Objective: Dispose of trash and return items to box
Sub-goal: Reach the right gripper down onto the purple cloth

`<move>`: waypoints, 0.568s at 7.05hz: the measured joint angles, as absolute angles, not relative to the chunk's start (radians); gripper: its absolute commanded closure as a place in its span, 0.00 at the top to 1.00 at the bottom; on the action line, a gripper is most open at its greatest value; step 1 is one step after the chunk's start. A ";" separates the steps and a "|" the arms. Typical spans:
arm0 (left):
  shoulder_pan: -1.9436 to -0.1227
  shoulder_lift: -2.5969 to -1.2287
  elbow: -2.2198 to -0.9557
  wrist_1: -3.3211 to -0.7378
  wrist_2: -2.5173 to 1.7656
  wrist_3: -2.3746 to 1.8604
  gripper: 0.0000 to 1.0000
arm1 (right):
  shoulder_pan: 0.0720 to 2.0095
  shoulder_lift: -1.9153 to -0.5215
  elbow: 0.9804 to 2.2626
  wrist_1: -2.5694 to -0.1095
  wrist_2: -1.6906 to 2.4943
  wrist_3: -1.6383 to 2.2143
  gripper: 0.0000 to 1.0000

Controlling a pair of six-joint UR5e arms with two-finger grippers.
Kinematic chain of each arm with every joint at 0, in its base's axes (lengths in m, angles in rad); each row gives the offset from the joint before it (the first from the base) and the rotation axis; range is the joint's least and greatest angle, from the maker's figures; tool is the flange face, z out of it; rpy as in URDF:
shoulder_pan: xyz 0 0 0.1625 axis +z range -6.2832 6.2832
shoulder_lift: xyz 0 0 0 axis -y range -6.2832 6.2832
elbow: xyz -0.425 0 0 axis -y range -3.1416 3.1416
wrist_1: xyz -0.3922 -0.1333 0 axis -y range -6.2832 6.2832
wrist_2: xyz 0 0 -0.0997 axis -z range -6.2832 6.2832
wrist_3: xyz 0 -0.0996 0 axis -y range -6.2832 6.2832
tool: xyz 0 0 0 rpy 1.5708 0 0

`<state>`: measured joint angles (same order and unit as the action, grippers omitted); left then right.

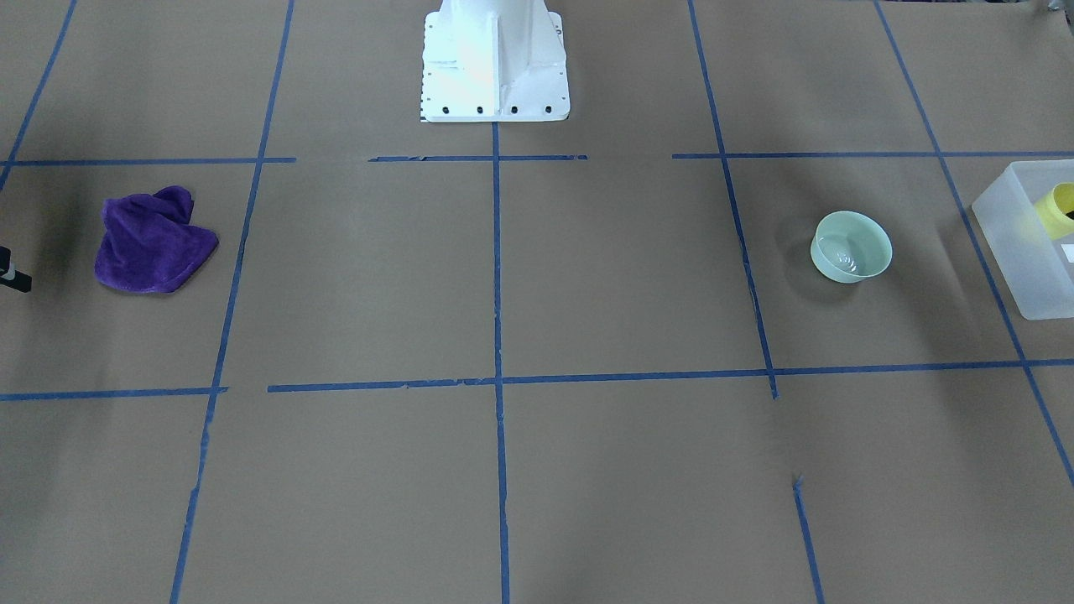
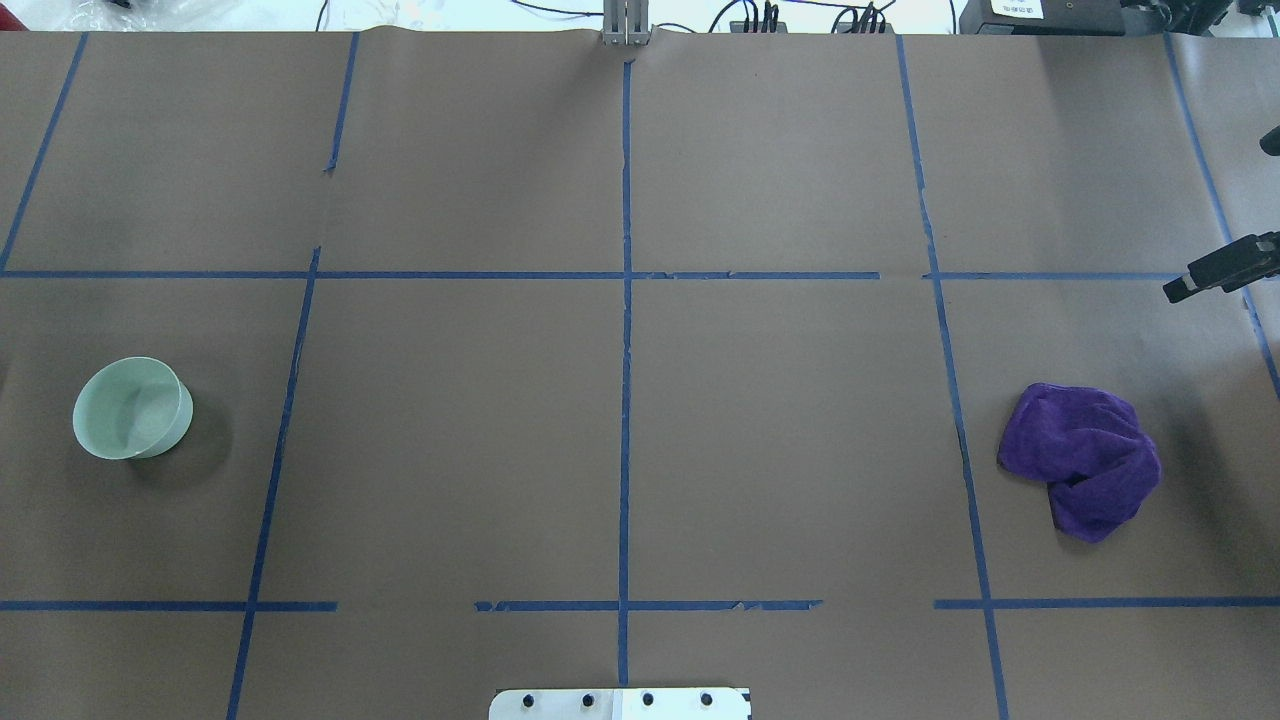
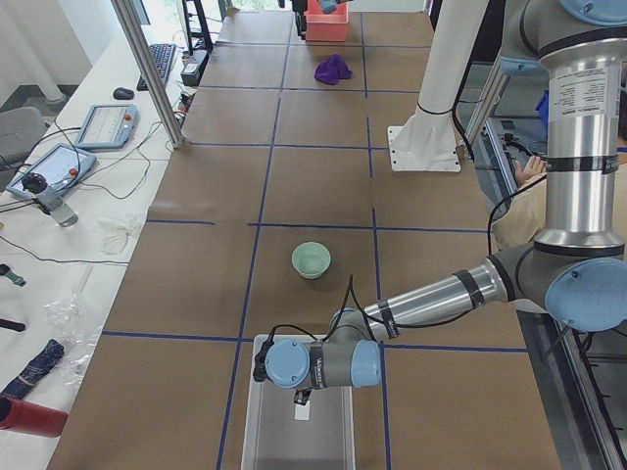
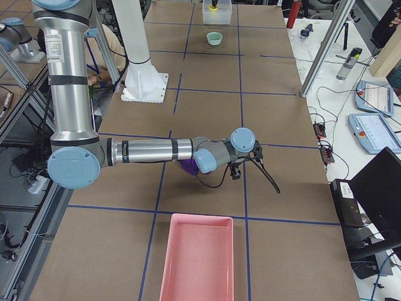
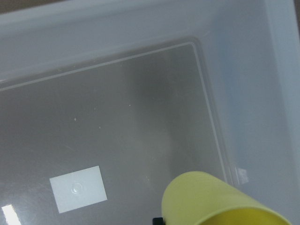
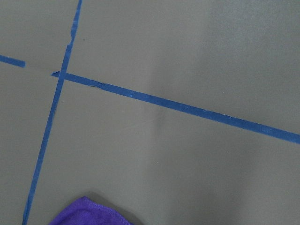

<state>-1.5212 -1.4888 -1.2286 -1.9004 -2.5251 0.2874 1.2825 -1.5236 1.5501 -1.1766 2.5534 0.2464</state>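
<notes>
At the far left end of the table (image 2: 780, 420) stands the box (image 1: 1019, 252), and the cup (image 1: 1053, 205) is over its open top, tilted on its side with its bright part showing above the rim. In the left wrist view the cup hangs close to the lens above the bare floor of the box and its label (image 5: 78, 188). The left tool (image 3: 300, 395) reaches down into the box there. Its fingers hardly show, but since the cup sits raised and tilted, I judge the tool is clenched on it. The cup looks light, thin and smooth, stiff enough to hold its shape, though its taper could let it slip. A moderate pinch across the wall near the rim should suit it, and a low release would keep it from bouncing. Next to the right, well apart from the box, the bowl (image 2: 132, 408) stands upright. The middle of the table shows only tape lines. Farther right lies the crumpled cloth (image 2: 1082, 460), soft and limp and best pinched at a raised fold. Whether it belongs in the box I cannot tell. The right tool (image 4: 236, 169) hovers just beside the cloth, and I cannot tell whether it is released or clenched. Beyond it, at the right end, lies the tray (image 4: 197, 263).
</notes>
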 measured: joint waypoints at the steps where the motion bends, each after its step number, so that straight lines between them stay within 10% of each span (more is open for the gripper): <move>1: -1.520 -1.488 -1.229 -1.915 -2.524 0.287 1.00 | 1.282 -1.523 1.550 -1.177 2.555 0.247 1.00; 4: -1.530 -1.473 -1.360 -1.924 -2.482 0.285 1.00 | 1.281 -1.523 1.567 -1.167 2.556 0.288 1.00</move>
<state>-1.5296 -1.4732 -1.3597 -1.9244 -2.4819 0.2854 1.2812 -1.5228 1.5675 -1.1673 2.5556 0.2882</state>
